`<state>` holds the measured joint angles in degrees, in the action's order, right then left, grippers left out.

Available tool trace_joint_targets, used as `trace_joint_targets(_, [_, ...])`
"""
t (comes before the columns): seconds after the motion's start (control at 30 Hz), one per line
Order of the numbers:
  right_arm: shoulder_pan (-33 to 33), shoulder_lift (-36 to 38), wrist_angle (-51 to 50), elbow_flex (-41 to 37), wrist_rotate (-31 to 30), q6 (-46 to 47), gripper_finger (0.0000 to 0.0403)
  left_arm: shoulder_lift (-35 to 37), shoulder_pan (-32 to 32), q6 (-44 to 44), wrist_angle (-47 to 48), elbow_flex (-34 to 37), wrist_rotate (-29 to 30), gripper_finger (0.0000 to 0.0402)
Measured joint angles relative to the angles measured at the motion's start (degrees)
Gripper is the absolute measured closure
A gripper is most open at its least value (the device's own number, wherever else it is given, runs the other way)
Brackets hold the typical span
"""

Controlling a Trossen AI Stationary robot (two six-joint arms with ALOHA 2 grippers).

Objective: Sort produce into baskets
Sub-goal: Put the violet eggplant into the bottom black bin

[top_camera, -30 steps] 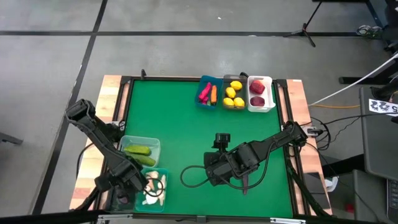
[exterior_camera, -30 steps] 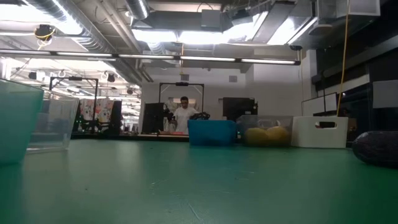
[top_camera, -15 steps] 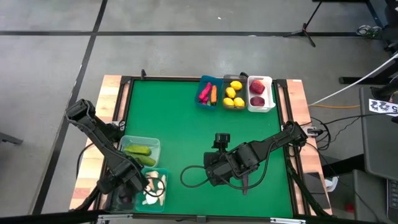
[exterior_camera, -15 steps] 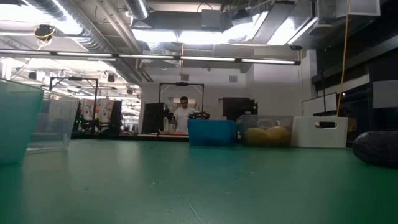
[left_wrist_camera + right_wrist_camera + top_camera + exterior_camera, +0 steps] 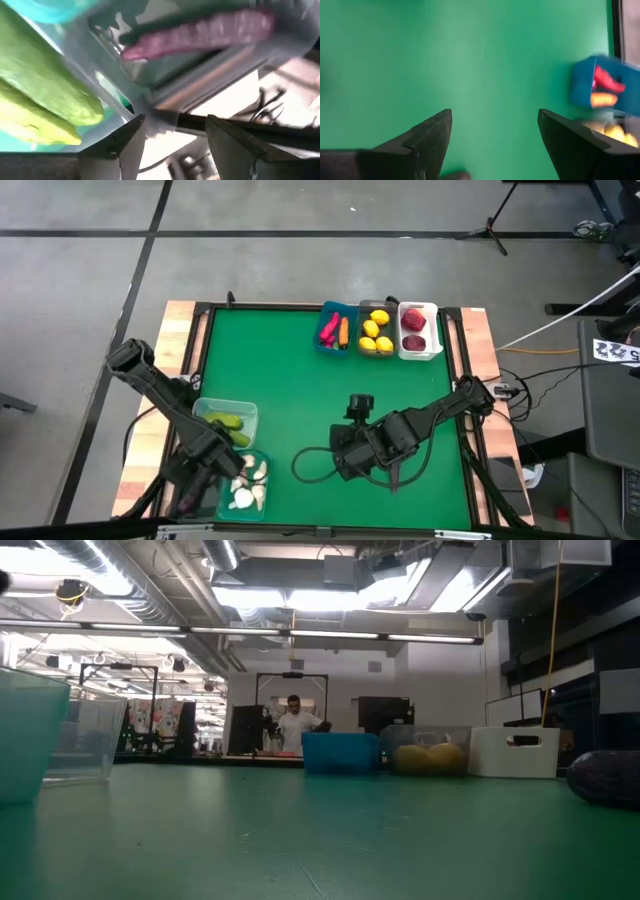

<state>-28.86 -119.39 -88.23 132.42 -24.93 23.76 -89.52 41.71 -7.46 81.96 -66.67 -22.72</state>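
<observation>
The left gripper (image 5: 205, 480) sits over the near-left bins, and from above its own arm hides the dark bin (image 5: 192, 498) beneath — what lies inside cannot be made out there. The left wrist view is badly blurred: a purplish eggplant (image 5: 200, 32) and green cucumbers (image 5: 45, 95) smear across it, cucumbers cut off at the edge. In the low view the teal bin (image 5: 25, 740) is cropped at the edge, and a dark rounded thing (image 5: 605, 780) likewise — unidentifiable

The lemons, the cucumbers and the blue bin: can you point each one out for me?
lemons (image 5: 376, 331): high view, on the middle of the yellow cluster in its bin.
cucumbers (image 5: 226, 423): high view, on the upper green one in the clear bin.
blue bin (image 5: 340, 753): low view, on its front wall.
</observation>
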Motion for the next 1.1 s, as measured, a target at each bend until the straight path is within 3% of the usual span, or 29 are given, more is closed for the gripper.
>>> trace_joint_targets(0.13, [-2.4,0.0,-1.7,-0.4,-0.3,9.9,0.0107,0.0,-4.2,-2.7,-3.7,-1.4,1.1,0.0208])
trace_joint_targets(0.4, [-7.7,0.3,-1.8,-7.2,1.4,39.6,0.0107,0.0,-12.0,-1.6,-19.5,-4.2,5.7,0.021])
trace_joint_targets(0.57, [-9.5,0.3,-1.7,-14.9,9.8,53.7,0.0107,0.0,-16.9,-3.1,-28.9,-4.4,5.9,0.0212])
trace_joint_targets(0.77, [-11.5,1.6,-1.8,-26.3,21.7,62.8,0.0107,0.0,-20.9,-1.2,-33.8,-4.4,6.6,0.021])
trace_joint_targets(0.93, [-13.3,7.0,1.2,-37.1,23.3,71.7,0.0107,0.0,-21.9,-0.8,-35.0,-4.4,6.6,0.0211])
trace_joint_targets(1.1, [-15.5,19.2,17.6,-50.7,17.5,80.0,0.0107,0.0,-21.9,1.3,-34.9,-4.4,6.5,0.0208])
